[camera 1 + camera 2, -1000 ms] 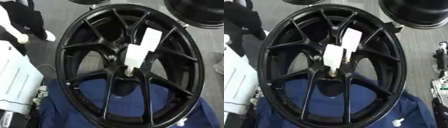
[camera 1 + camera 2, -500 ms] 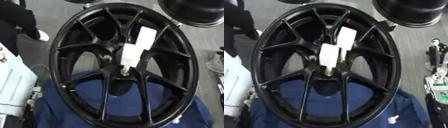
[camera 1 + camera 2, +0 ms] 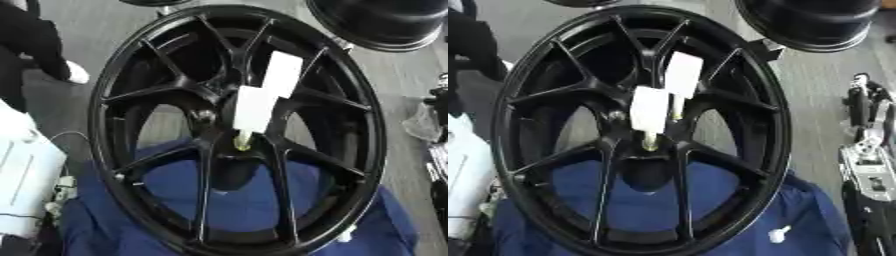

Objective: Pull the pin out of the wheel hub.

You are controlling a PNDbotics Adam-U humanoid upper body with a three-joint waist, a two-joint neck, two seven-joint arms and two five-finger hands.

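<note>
You've your right hand at the right edge of view, so bring fingers around the white-tagged pin (image 3: pixel 254 110) at the wheel hub (image 3: pixel 232 140), then pull straight out.

The robot's black-and-silver right hand (image 3: pixel 868 155) stands at the right edge of the right eye view, low on that side and holding nothing that can be seen. Its silver-jointed parts run roughly upright, with the darker end toward the top and the lower part passing out at the bottom corner. How the hand is set cannot be made out. In the left eye view, only a sliver of it shows at the right edge.
</note>
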